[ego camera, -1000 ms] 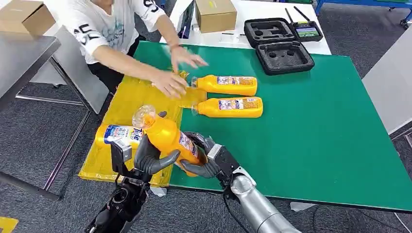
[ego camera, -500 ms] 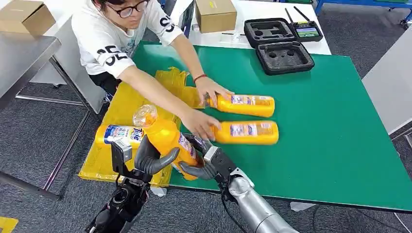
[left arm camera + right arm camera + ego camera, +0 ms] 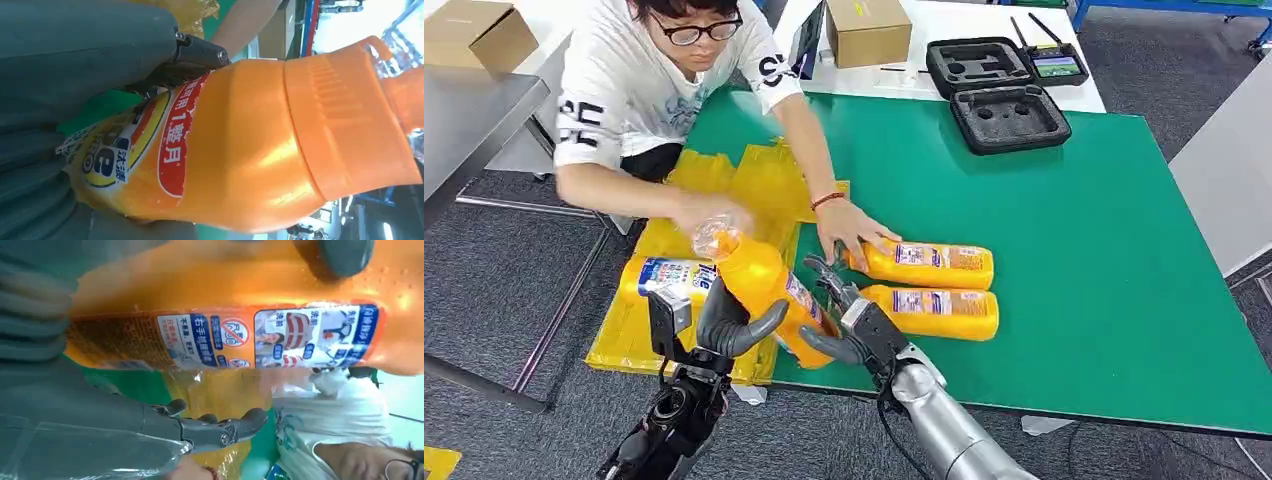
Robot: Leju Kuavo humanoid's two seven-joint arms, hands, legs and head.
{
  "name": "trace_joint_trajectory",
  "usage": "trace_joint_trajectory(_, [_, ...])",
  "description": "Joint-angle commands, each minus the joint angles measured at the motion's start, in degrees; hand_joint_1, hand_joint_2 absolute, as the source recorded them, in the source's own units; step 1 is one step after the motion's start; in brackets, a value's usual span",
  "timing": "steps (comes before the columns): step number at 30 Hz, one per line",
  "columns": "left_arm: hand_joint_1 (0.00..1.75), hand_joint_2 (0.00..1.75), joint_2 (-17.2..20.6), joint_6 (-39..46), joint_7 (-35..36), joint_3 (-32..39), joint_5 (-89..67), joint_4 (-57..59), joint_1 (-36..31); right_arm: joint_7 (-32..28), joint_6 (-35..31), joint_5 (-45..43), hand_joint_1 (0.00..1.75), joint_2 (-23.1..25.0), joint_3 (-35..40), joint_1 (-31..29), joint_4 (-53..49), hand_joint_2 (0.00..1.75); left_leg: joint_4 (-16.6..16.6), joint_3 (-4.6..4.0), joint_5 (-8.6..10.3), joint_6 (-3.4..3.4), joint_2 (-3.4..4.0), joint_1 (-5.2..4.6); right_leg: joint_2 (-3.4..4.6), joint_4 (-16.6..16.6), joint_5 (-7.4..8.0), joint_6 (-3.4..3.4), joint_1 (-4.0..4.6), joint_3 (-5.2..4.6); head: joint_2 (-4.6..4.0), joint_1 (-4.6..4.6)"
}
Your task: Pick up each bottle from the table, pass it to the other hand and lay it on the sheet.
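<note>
An orange bottle with a clear cap stands tilted over the near edge of the yellow sheet. My left hand grips its body. My right hand is at the bottle's base: its fingers stand spread and off the bottle, and its thumb is still by the base. Another bottle with a blue label lies on the sheet. Two more bottles lie on the green table.
A person leans over the far left corner, one hand on the farther lying bottle, the other by my bottle's cap. A black foam case, a controller and a cardboard box stand at the back.
The person has pulled the two lying bottles nearer to the front edge and drawn one hand back over the sheet. My right hand's fingers have opened off the bottle; my left still holds it.
</note>
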Motion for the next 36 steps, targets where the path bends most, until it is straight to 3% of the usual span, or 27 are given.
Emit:
trace_joint_trajectory(1, [1.75,1.75,1.66,0.83,-0.08,0.88,-0.21,3.05,-2.08,-0.42,-0.19,-0.8,0.0,-1.27,-2.15,-2.22,1.29,0.0,-0.03,0.2,-0.07,0.05,-0.02,-0.02,-0.07,-0.01,-0.09,-0.09,0.0,0.21,0.0,0.0])
trace_joint_trajectory(8, [1.75,1.75,2.44,4.82,-1.78,4.02,-1.55,0.91,-2.05,-0.42,-0.78,-1.76,0.0,-2.9,-3.13,2.42,-9.22,0.0,-0.01,0.25,-0.12,0.06,-0.07,-0.01,-0.13,-0.01,-0.15,-0.11,0.03,0.27,0.0,0.0])
trace_joint_trajectory(18, [1.75,1.75,2.7,4.72,-1.73,4.14,-1.51,0.86,-1.99,-0.42,-0.78,-1.76,0.0,-3.0,-3.17,2.48,-9.32,0.0,-0.02,0.23,-0.1,0.06,-0.07,-0.01,-0.13,-0.01,-0.13,-0.1,0.02,0.24,0.0,0.0])
trace_joint_trajectory(20, [1.75,1.75,4.1,7.77,-3.07,6.55,-4.61,-2.92,-1.53,-0.42,0.08,-4.57,0.0,-3.38,-4.83,5.48,-16.02,0.0,0.0,0.42,-0.21,0.09,-0.07,-0.01,-0.15,-0.01,-0.24,-0.15,0.04,0.44,0.0,0.0])
trace_joint_trajectory(21, [1.75,1.75,9.55,16.24,-0.12,8.82,-20.17,-5.65,-5.77,-0.42,2.94,-13.31,0.0,-2.94,-6.82,10.73,-28.09,0.0,0.0,0.17,-0.09,0.05,-0.06,0.0,-0.11,0.0,-0.12,-0.09,0.03,0.19,0.0,0.0])
trace_joint_trajectory(23, [1.75,1.75,11.69,21.88,1.8,8.57,-30.67,-3.44,-8.46,-0.42,4.2,-16.28,0.0,-2.28,-7.62,12.73,-33.21,0.0,0.04,0.23,-0.15,0.05,-0.05,0.01,-0.11,0.04,-0.18,-0.13,0.05,0.25,0.0,0.02])
trace_joint_trajectory(26, [1.75,1.75,14.36,19.92,3.85,9.4,-33.07,0.77,-11.52,-0.42,5.12,-18.5,0.0,-0.9,-8.19,14.88,-37.3,0.0,0.13,0.2,-0.16,0.02,-0.24,0.05,-0.32,0.2,-0.29,-0.22,0.09,0.23,0.0,0.04])
trace_joint_trajectory(29, [1.75,1.75,18.49,19.41,6.22,7.34,-40.7,5.97,-14.32,-0.42,6.64,-19.71,0.0,-0.35,-7.68,17.47,-41.53,0.0,-0.01,0.28,-0.12,0.01,0.04,0.05,-0.05,0.06,-0.16,-0.17,0.08,0.23,0.0,-0.02])
trace_joint_trajectory(33, [1.75,1.75,20.56,17.25,9.32,4.52,-47.58,10.57,-16.45,-0.42,8.6,-20.31,0.0,0.7,-7.57,20.75,-46.97,0.0,-0.03,0.33,-0.13,0.01,-0.07,0.09,-0.15,0.04,-0.21,-0.17,0.13,0.3,0.0,0.02])
trace_joint_trajectory(34, [1.75,1.75,21.78,16.13,10.64,2.51,-51.14,11.97,-17.55,-0.42,9.46,-20.38,0.0,1.09,-7.58,21.4,-48.46,1.75,-0.04,0.2,-0.06,0.0,-0.05,0.07,-0.11,0.03,-0.13,-0.11,0.1,0.16,0.0,0.0])
trace_joint_trajectory(36, [1.75,1.75,22.13,14.71,11.06,1.19,-52.79,14.86,-19.6,-0.42,9.17,-19.63,0.0,1.61,-7.38,22.19,-49.69,1.75,0.0,0.31,-0.13,0.02,-0.11,0.09,-0.19,0.06,-0.23,-0.15,0.13,0.29,0.0,0.02])
